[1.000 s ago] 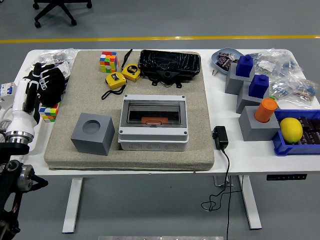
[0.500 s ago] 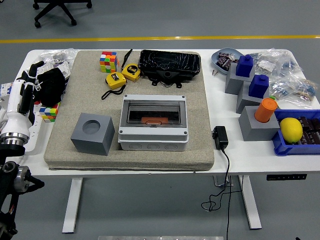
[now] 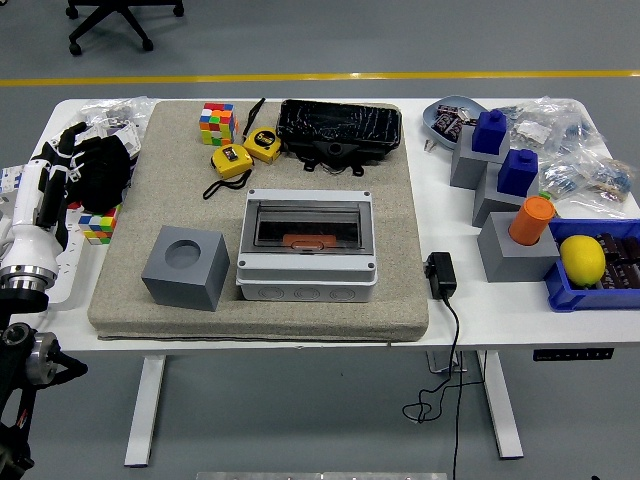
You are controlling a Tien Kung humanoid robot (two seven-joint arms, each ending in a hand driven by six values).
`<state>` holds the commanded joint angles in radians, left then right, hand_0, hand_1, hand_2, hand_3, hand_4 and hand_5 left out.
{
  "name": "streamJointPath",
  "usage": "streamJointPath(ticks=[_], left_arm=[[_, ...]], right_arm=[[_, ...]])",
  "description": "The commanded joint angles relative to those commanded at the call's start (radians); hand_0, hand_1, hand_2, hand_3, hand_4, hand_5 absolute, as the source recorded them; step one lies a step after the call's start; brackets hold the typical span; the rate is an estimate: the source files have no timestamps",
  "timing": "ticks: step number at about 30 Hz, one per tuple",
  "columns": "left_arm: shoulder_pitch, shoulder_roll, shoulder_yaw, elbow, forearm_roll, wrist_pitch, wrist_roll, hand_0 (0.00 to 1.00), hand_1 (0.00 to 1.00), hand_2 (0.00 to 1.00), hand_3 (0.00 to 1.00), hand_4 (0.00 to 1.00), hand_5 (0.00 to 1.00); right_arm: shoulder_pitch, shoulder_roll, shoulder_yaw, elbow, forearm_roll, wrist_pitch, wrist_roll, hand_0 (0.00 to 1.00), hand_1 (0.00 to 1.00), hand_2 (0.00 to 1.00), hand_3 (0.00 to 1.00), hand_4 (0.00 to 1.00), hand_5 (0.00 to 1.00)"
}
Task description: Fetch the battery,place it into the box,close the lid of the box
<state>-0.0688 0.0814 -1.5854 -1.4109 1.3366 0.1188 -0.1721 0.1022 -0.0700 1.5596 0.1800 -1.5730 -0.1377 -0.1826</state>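
Two yellow tape measures (image 3: 244, 153) lie beside a Rubik's cube (image 3: 216, 123).

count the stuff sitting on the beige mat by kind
rubik's cubes: 1
yellow tape measures: 2
black cases: 1
grey cubes with a round hole: 1
grey boxes with a clear lid: 1
total: 6

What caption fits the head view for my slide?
Grey box on the mat with its clear lid shut over an orange item; left hand at the table's left edge.
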Motion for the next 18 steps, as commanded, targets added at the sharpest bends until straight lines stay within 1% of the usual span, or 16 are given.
streamJointPath(ticks=[3, 4, 9, 10, 15, 16, 18], left_arm=[[0.0, 0.0, -0.001, -0.001, -0.005, 0.001, -0.003, 0.854, 0.872, 0.836, 0.743, 0.998, 0.94], [0.001, 0.0, -0.001, -0.001, -0.007, 0.001, -0.003, 0.86, 0.836, 0.795, 0.884, 0.998, 0.935], [0.0, -0.001, -0.004, -0.001, -0.016, -0.001, -0.005, 0.86, 0.836, 0.795, 0.884, 0.998, 0.935], [0.001, -0.001, -0.005, 0.0, -0.018, -0.002, -0.005, 0.861, 0.806, 0.767, 0.937, 0.998, 0.936], [0.003, -0.002, -0.012, -0.001, -0.011, -0.002, -0.008, 0.861, 0.806, 0.767, 0.937, 0.998, 0.936], [0.003, -0.002, -0.012, 0.0, -0.008, -0.001, -0.008, 0.895, 0.912, 0.851, 0.785, 0.998, 0.934], [0.004, -0.003, -0.011, 0.001, -0.005, 0.0, -0.009, 0.895, 0.912, 0.851, 0.785, 0.998, 0.934]], right_arm=[[0.0, 0.0, 0.006, 0.0, -0.02, 0.009, -0.003, 0.945, 0.78, 0.735, 0.631, 0.93, 0.818], [0.0, 0.001, 0.008, 0.0, -0.025, 0.01, -0.004, 0.949, 0.781, 0.737, 0.601, 0.89, 0.718], [-0.001, 0.003, 0.007, 0.0, -0.011, 0.008, 0.001, 0.949, 0.781, 0.737, 0.601, 0.89, 0.718], [-0.001, 0.003, 0.005, 0.0, -0.006, 0.008, 0.002, 0.953, 0.785, 0.738, 0.675, 0.987, 0.828], [-0.002, 0.002, 0.013, 0.0, -0.005, 0.012, 0.012, 0.953, 0.785, 0.738, 0.675, 0.987, 0.828], [-0.002, 0.002, 0.014, 0.0, -0.005, 0.012, 0.013, 0.955, 0.786, 0.739, 0.709, 0.998, 0.872], [-0.002, 0.003, 0.013, 0.0, -0.003, 0.014, 0.014, 0.955, 0.786, 0.739, 0.709, 0.998, 0.872]])
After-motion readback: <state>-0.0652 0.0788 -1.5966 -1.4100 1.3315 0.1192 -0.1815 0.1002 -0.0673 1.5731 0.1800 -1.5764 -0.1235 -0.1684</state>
